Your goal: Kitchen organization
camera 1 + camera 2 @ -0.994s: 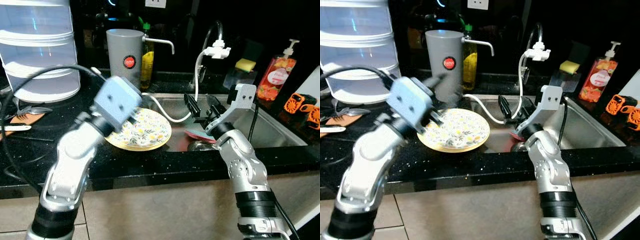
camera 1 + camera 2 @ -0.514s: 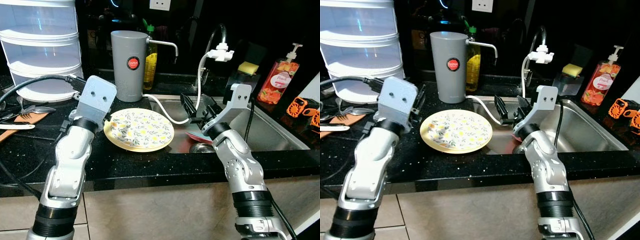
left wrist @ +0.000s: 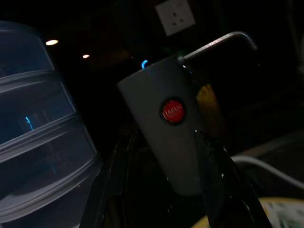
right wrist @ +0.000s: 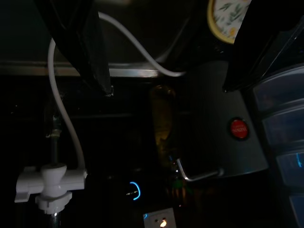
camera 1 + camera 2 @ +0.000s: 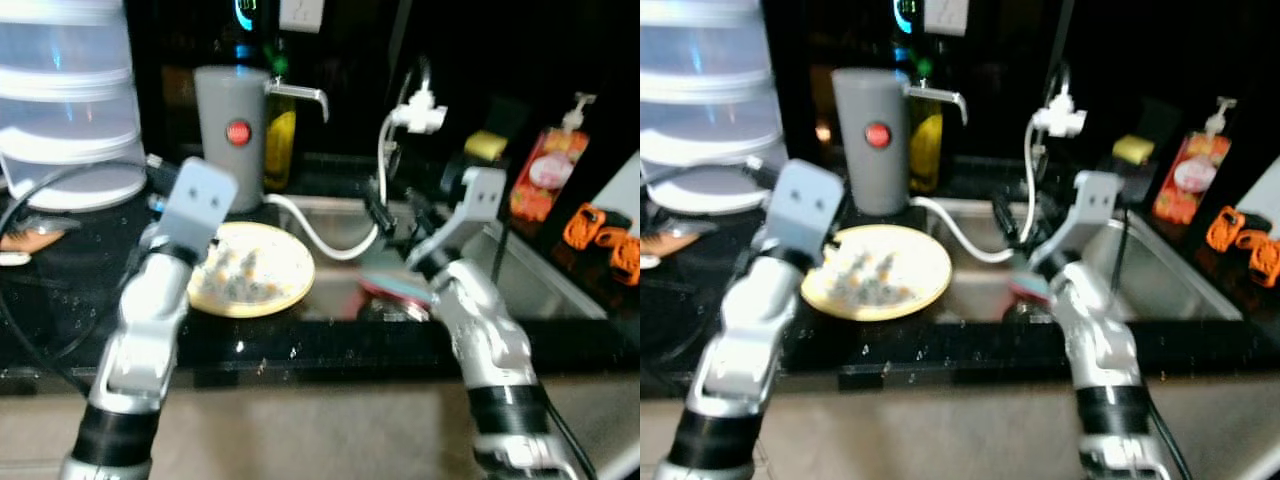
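Note:
A floral plate with a yellow rim lies on the black counter, just left of the sink. My left gripper hovers open at the plate's left rim, holding nothing. It points toward the grey jug with a red badge, which shows between its fingers in the left wrist view. My right gripper is open and empty above the sink's left part, near the white hose. A red-pink dish lies in the sink below it. Both eye views are blurred.
A clear stacked container stands at the back left, with cutlery beside it. The faucet, a yellow sponge and a red soap bottle are behind the sink. Orange objects sit at the right.
A second ago my left gripper was over the plate; it has drawn back to the plate's left rim. The camera has shifted and the picture has blurred. The right gripper keeps its place.

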Tool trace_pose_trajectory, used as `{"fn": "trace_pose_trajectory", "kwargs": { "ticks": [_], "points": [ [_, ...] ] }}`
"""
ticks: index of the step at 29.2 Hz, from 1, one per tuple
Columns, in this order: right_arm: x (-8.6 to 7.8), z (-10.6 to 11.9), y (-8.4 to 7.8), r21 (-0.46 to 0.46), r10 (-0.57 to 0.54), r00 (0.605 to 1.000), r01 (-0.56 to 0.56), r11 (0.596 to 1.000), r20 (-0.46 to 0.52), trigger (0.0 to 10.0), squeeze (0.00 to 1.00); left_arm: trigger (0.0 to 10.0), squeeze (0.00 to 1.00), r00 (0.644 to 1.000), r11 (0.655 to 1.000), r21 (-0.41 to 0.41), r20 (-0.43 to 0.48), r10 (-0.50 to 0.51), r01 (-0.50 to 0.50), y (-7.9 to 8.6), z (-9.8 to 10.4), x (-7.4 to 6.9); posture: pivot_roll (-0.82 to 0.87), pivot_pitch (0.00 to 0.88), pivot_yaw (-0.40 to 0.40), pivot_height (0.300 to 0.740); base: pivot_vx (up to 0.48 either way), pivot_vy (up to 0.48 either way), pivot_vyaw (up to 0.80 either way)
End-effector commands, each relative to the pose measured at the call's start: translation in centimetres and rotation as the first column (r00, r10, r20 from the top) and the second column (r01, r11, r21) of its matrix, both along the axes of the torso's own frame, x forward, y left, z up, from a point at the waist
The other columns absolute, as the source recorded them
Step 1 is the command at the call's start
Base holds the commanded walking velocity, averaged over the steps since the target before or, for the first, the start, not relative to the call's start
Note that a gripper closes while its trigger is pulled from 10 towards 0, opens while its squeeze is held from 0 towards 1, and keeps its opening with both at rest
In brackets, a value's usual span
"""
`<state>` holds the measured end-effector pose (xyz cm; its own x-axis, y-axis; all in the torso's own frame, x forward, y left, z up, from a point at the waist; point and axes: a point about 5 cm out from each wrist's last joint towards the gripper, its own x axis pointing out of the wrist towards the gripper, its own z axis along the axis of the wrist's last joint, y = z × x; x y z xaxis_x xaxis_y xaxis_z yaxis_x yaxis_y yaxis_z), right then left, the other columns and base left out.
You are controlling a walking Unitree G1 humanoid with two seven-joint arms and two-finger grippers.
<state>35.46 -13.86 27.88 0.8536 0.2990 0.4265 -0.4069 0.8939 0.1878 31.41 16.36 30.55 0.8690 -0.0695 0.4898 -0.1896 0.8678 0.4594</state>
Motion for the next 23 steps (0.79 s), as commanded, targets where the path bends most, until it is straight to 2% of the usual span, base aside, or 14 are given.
{"fn": "trace_pose_trajectory", "kwargs": {
  "ticks": [1,17,22,23],
  "points": [
    [0.0,-0.3,-0.5,0.0,-0.017,1.0,0.017,1.0,-0.01,10.0,0.0,10.0,0.0,1.0,1.0,0.012,-0.005,0.01,-0.01,0.0,-0.2,0.0,0.13,0.055,-0.098,0.74,0.0,-0.277,0.0],
    [-0.1,-0.3,-0.6,0.002,-0.022,1.0,0.022,1.0,-0.012,10.0,0.0,10.0,0.0,0.999,0.999,0.034,0.029,-0.043,0.042,-0.8,0.2,-0.6,0.13,0.058,-0.094,0.74,0.0,0.0,0.0],
    [-0.3,-0.5,-0.4,-0.045,0.007,1.0,-0.008,0.999,-0.021,10.0,0.0,10.0,0.0,0.994,0.986,0.127,-0.017,-0.107,0.108,-1.3,0.0,-0.9,0.13,0.056,-0.088,0.74,0.0,0.0,0.0],
    [-0.4,-0.7,-0.3,-0.096,0.015,1.0,-0.018,0.995,-0.025,10.0,0.0,10.0,0.0,0.992,0.979,0.161,-0.043,-0.121,0.127,-1.1,-0.1,-1.1,0.13,0.057,-0.086,0.74,0.0,0.0,0.0]
  ]
}}
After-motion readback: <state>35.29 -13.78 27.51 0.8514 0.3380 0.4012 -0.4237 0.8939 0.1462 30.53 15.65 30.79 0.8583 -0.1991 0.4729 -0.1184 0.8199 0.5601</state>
